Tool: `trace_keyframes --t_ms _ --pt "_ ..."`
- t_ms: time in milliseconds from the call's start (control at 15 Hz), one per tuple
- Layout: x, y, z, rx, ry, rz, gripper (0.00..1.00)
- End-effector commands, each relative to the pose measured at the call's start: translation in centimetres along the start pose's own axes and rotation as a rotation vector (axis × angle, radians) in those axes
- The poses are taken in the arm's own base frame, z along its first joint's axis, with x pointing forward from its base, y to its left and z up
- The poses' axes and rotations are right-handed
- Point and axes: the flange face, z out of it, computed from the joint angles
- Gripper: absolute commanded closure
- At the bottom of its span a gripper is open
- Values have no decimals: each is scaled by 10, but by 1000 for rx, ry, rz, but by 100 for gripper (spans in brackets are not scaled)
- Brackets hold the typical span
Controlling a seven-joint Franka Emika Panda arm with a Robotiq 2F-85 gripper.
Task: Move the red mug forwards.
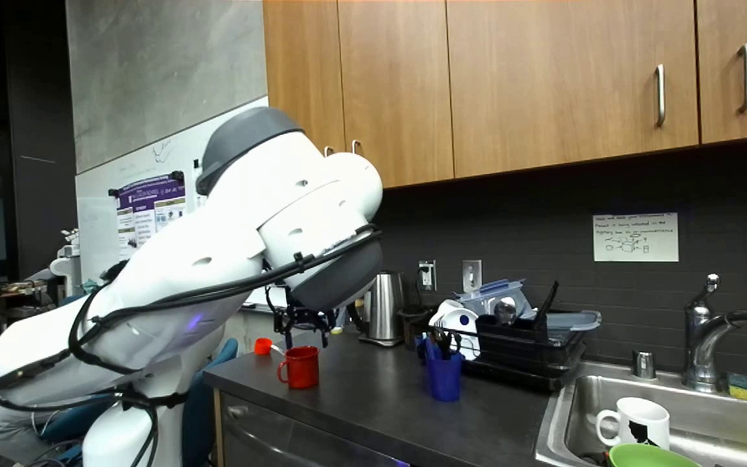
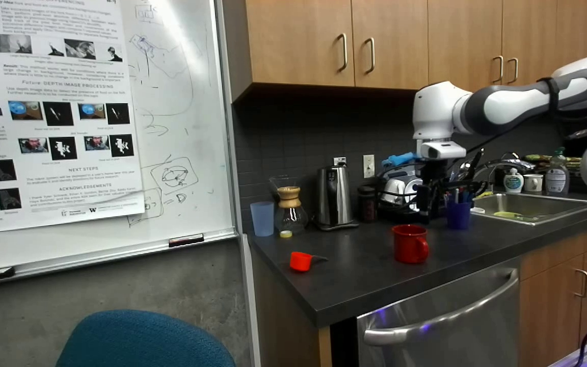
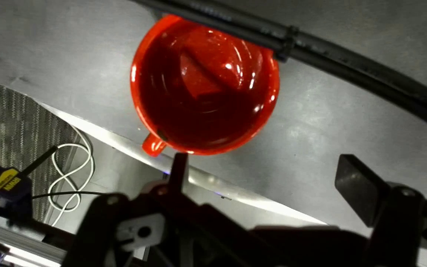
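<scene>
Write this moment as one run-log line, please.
gripper: open, empty | red mug: upright on counter, ungrasped | red scoop: apart from red mug

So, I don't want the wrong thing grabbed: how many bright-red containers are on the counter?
2 visible: the red mug, upright on the counter near its front edge, and the red scoop, nearer the whiteboard. The dish rack may hide more.

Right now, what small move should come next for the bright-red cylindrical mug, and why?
Probably shift the open black fingers over the bright-red cylindrical mug before lowering: in the wrist view they stand apart, and the mug lies outside the gap between them.
</scene>
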Motion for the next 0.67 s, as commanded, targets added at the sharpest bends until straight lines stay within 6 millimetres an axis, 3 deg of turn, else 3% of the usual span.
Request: trace_keyframes --t_ms 0,400,467,600 --pt "-5 8 -4 -16 -25 -24 0" --pt "-15 -6 -24 -64 -50 134 0" --pt "-10 -2 -14 -79 -38 78 0" --pt "-10 -5 -14 -88 -41 86 0"
